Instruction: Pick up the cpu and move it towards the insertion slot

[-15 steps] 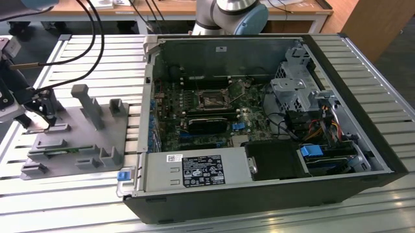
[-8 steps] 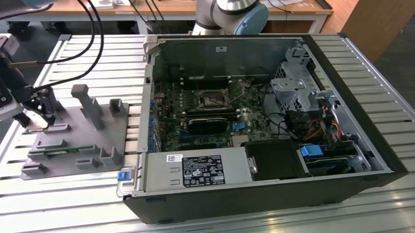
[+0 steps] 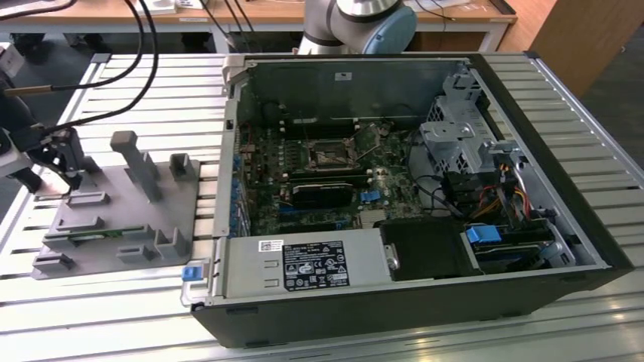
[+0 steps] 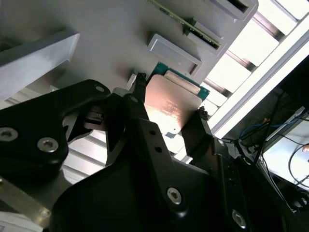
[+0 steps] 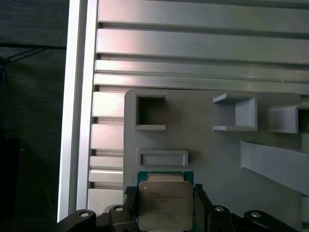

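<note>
Position of cpu (image 5: 165,205): silvery top up, green border showing along one edge, set between the two black fingers (image 5: 130,200) of the gripper (image 5: 165,199). In both wrist views the fingers press against opposite edges of the cpu, so the gripper is closed on it, its jaws parted only by the chip's width. In the second wrist view the cpu (image 4: 171,104) catches a warm reflection, with one finger (image 4: 140,111) at each side and the gripper (image 4: 169,99) body dark in the foreground. The cpu sits over the grey fixture (image 5: 203,154); it may be raised slightly off the surface, though neither wrist view settles this.

Just beside the cpu on the fixture are a shallow oblong recess (image 5: 162,157) and, further off, a square pocket (image 5: 150,112).

In the exterior view the gripper (image 3: 69,170) stands over the far corner of the fixture (image 3: 111,226), at the exterior view's left, and a tall slanted post (image 3: 136,162) rises from the fixture near it. The fixture rests on a slatted metal table (image 3: 131,90).

The slot (image 3: 329,154), a square socket with a silver frame and dark centre, lies on the motherboard inside the open case (image 3: 403,317), well apart from the gripper, toward the exterior view's right. The arm (image 3: 363,19) has its base behind the case.
</note>
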Controlling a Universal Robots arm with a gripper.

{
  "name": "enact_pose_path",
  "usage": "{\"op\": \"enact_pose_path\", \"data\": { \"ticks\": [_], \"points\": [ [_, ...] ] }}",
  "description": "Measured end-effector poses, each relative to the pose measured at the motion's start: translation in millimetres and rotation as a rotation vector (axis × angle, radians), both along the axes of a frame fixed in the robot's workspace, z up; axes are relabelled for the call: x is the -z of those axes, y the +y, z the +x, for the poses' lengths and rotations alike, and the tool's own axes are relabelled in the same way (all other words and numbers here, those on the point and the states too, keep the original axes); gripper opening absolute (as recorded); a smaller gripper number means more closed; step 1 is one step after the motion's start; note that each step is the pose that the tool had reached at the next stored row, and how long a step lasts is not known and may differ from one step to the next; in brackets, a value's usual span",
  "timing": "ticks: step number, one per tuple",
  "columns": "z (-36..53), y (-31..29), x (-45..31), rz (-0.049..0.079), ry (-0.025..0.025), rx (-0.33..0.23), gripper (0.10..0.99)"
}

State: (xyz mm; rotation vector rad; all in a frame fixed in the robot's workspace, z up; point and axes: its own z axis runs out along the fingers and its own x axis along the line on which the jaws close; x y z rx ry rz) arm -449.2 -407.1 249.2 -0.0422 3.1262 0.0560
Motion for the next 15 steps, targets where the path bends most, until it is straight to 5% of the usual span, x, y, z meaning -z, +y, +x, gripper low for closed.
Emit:
{"op": "enact_pose_path", "data": {
  "ticks": [15],
  "points": [
    [-0.5, 0.0, -23.3, 0.000, -0.0005, 0.000, 0.545]
  ]
}}
